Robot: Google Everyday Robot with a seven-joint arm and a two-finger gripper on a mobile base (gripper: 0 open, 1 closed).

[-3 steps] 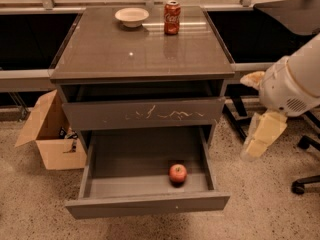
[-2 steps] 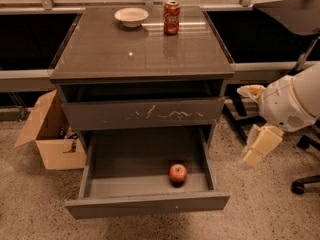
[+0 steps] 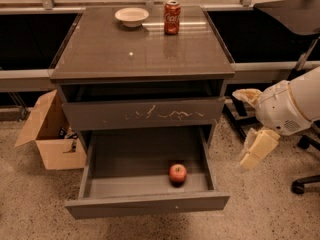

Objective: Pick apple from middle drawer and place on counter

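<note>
The apple (image 3: 177,173), small and red, lies inside the middle drawer (image 3: 150,204), which is pulled fully out, toward its front right. The counter (image 3: 140,49) is the glossy grey-brown top of the cabinet. My gripper (image 3: 241,129) hangs to the right of the cabinet, outside the drawer, at about the height of the scratched drawer front. Its two cream fingers (image 3: 258,149) are spread apart with nothing between them. The apple is well to the left of the gripper and lower.
A white bowl (image 3: 131,16) and a red Coca-Cola can (image 3: 172,17) stand at the back of the counter. The closed drawer front above (image 3: 145,114) has white scratches. A cardboard box (image 3: 47,134) sits on the floor at left. Chair legs (image 3: 305,184) and a black tabletop (image 3: 290,9) are at right.
My arm has come down and slightly left, toward the open drawer's right side. The apple, drawer and counter items have not moved.
</note>
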